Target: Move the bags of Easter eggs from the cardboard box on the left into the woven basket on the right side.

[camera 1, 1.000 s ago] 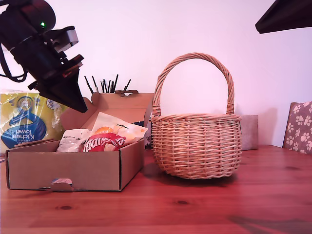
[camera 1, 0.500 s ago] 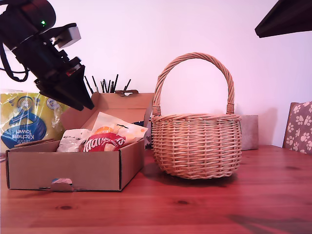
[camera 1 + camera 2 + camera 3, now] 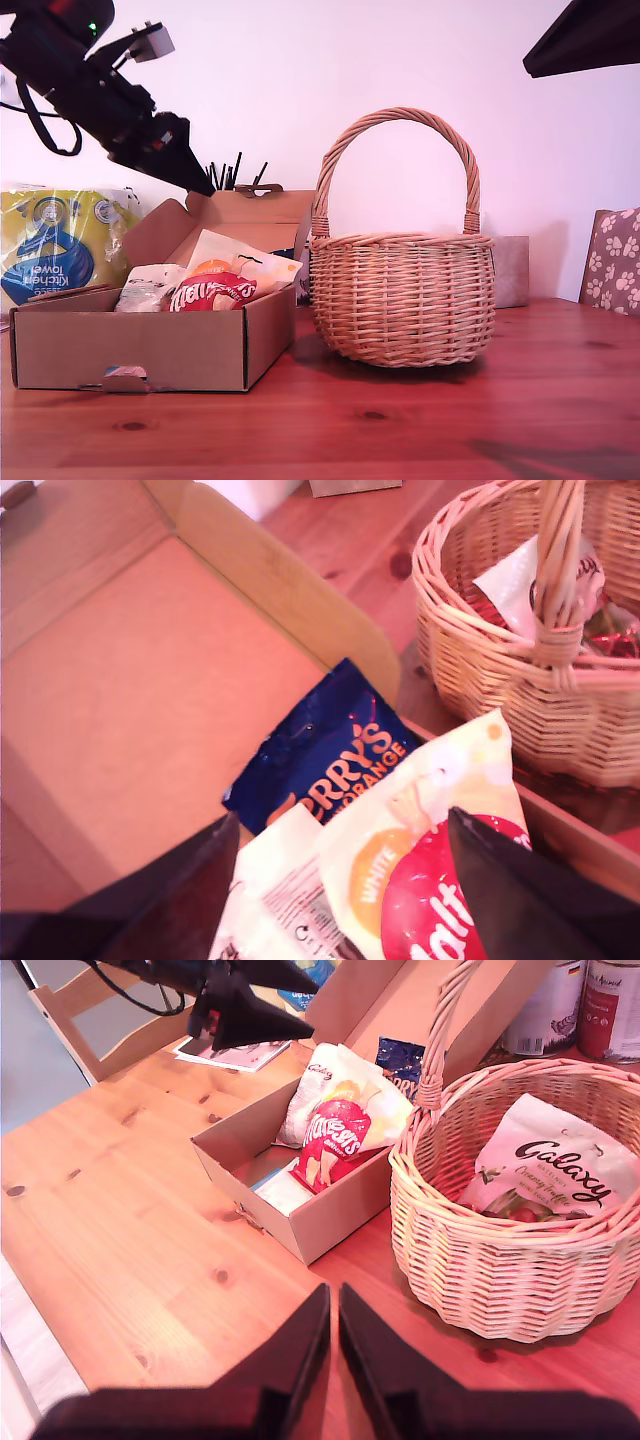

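Landmark: the box (image 3: pixel 140 345), open on the wooden table (image 3: pixel 420 420), lid flap standing up behind it.
Hidden or cut off: in the exterior view the box's front wall covers the lower part of every bag, and the blue bag (image 3: pixel 325 750) barely shows there. The basket (image 3: pixel 405 295) rim hides its contents in that view. In my first wrist view my own fingers cover the lower ends of the bags. The white bag's print is too small to read.
Bags in the box: cream bag with red and orange print on top, white bag (image 3: pixel 150 285) beside it, blue bag furthest back against the lid flap.
Basket: just beside the box, apart from it. A pale Galaxy bag (image 3: pixel 545 1165) lies inside; something red lies under it, not clear what.
My first gripper (image 3: pixel 340 880): above the box's back part, fingers spread wide, nothing between them; the bags lie below the gap, and no contact shows.
My second gripper (image 3: pixel 333 1350): well away from the box, high over bare table in front of the basket, fingers nearly together with a thin slit, holding nothing.
Behind the box: a towel pack (image 3: pixel 55 245).
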{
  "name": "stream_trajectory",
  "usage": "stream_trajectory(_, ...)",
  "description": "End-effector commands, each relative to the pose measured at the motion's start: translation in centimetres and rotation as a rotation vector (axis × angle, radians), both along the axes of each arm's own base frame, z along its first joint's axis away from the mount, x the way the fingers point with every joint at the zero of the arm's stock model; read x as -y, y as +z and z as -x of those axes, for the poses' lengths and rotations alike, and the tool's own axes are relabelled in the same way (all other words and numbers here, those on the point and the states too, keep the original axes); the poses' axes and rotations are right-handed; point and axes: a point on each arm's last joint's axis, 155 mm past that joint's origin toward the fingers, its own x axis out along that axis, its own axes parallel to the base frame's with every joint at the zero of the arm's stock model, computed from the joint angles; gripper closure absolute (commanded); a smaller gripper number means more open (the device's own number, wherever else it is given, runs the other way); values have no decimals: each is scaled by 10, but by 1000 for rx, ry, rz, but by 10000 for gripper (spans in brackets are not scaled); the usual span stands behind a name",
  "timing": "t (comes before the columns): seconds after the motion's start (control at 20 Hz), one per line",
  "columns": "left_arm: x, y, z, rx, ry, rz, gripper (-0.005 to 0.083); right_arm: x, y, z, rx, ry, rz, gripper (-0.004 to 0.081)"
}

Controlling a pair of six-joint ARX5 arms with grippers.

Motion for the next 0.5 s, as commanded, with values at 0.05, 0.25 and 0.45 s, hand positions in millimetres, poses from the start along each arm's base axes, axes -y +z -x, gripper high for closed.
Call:
stream_trajectory(0.05, 4, -46, -9, -60, -26, -17, 165, 2, -5, -1, -10, -10, -3, 775)
stream_trajectory(0.25, 5, -81, -20, -119, -21, -30, 165, 2, -5, -1, -16, -12, -7, 775)
stream_trajectory(0.45, 13, -99, -7, -216, -65, -13, 169, 2, -5, -1, -16, -13, -7, 775)
